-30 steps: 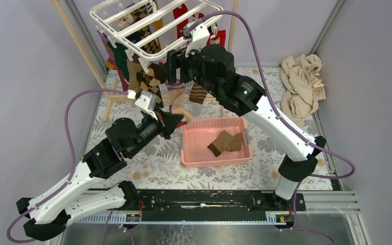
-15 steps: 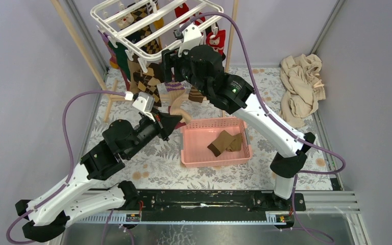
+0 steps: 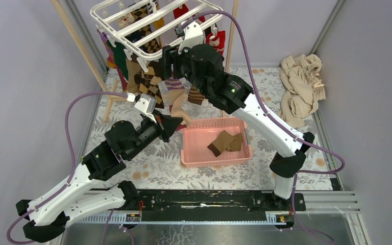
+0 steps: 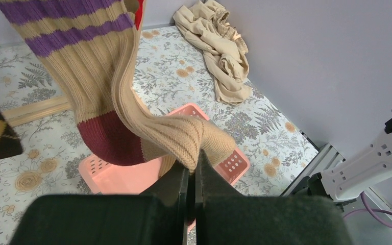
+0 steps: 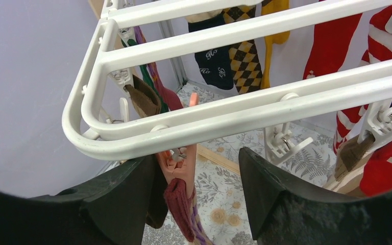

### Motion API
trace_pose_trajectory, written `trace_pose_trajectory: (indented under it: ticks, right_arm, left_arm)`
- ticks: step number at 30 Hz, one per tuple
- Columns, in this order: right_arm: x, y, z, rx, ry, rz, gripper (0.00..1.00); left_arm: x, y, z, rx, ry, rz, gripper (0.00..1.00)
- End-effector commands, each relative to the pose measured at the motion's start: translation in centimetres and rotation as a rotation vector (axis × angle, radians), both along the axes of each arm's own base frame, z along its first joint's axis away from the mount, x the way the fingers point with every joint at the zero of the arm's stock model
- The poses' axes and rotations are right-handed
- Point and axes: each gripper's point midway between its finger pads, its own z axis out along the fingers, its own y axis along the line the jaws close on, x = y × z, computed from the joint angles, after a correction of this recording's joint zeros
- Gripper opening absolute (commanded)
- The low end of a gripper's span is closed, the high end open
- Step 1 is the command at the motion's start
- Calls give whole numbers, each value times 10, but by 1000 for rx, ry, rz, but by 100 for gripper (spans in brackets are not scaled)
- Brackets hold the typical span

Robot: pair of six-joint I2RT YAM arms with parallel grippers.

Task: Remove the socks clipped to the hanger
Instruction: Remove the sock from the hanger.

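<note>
The white hanger [image 3: 144, 28] hangs at the back with several socks clipped under it. A tan sock [image 4: 107, 76] with purple stripes and a maroon heel hangs from a pink clip [image 5: 182, 166] on the hanger's front rail [image 5: 224, 115]. My left gripper [image 4: 193, 161] is shut on this sock's toe, just left of the pink basket [image 3: 189, 149]. In the top view the left gripper [image 3: 179, 121] sits below the sock [image 3: 175, 97]. My right gripper [image 5: 196, 155] is open, one finger on each side of the pink clip and the sock's maroon cuff [image 5: 179, 201].
Two brown socks [image 3: 226, 142] lie in the pink basket. A beige cloth pile [image 3: 301, 84] lies at the back right. Wooden poles [image 3: 79, 43] hold up the hanger. Argyle, red and green socks hang from other clips.
The right gripper has moved only slightly at the hanger's front rail, and its jaws have narrowed a little around the pink clip. The left gripper has kept its grip and barely moved.
</note>
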Motion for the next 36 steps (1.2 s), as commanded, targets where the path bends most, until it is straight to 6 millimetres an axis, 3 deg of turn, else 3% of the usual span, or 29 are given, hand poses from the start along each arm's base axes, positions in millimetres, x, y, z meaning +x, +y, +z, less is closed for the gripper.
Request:
trace_pose_trajectory:
  ticks: [1,11,23,27,29,31,34,36]
  right_arm:
    - [-2,-1,31,88,-60,-16,67]
    - [1,8,30,109,-56,-5,60]
    - [0,8,26,144,-48,-5,30]
    - [-2,6,26,151,-47,-3,29]
    - [-3,4,26,154,-51,-2,32]
    - [-4,2,25,153,-46,-9,49]
    - [-2,-3,24,145,-37,-34,64]
    - [-1,-8,24,143,-36,-57,66]
  left_arm:
    - [-1,-2,11,-46,-26,-12,0]
    - [-1,-3,10,-47,-24,-16,0]
    - [-3,0,9,-47,-24,-17,0]
    - [-4,1,8,-45,-22,-15,0]
    - [-4,0,8,-46,-20,-18,0]
    - [-4,1,7,-45,-18,-15,0]
    - [-3,1,5,-43,-15,-14,0]
    - [-3,1,6,-43,-17,-13,0]
